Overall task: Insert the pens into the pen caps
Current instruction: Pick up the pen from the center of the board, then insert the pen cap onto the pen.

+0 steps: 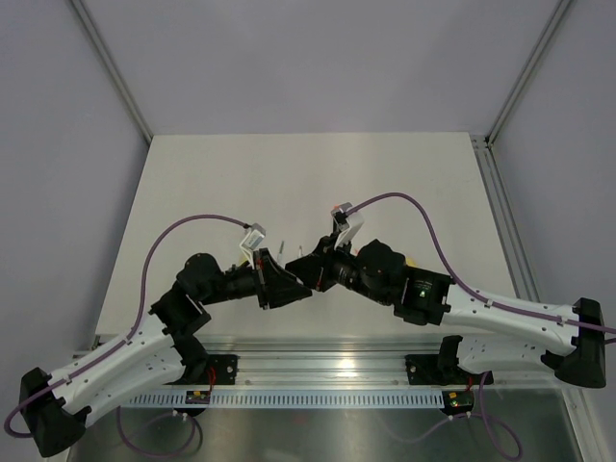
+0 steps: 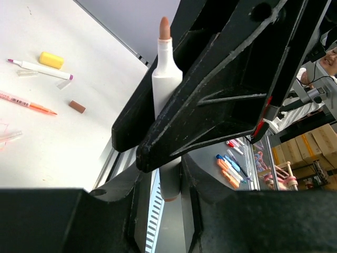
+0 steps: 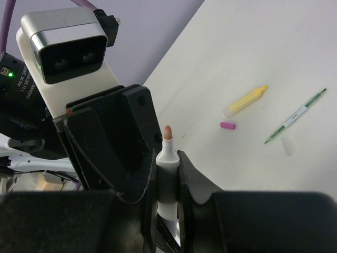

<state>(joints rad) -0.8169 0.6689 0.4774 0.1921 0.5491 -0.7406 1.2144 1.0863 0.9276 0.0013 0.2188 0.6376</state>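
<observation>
Pens' place: the pale tabletop [image 1: 289, 183] carries the loose ones. One white pen is held up over its near part, between the two arms.
Left claw [image 2: 169, 185]: closing on the lower part of the white pen [image 2: 166, 79] between its fingers.
Right claw [image 3: 167, 184]: closed on the same pen from the opposite side, very close to the left one.
White pen: upright in both wrist views, with its brownish-orange tip bare and pointing up.
Yellow highlighter [image 3: 245, 101]: lying flat on the tabletop.
Thin green pen [image 3: 295, 116]: lying flat, apart from the highlighter.
Orange-red pen [image 2: 26, 101]: lying flat, alone.
Purple-tipped pen [image 2: 39, 68]: white body, lying flat.
Yellow cap [image 2: 51, 59]: just beside the purple-tipped pen.
Brownish-maroon cap [image 2: 77, 107]: lying near the tip of the orange-red pen, not touching it.
Magenta cap [image 3: 228, 125]: just beside the yellow highlighter.
</observation>
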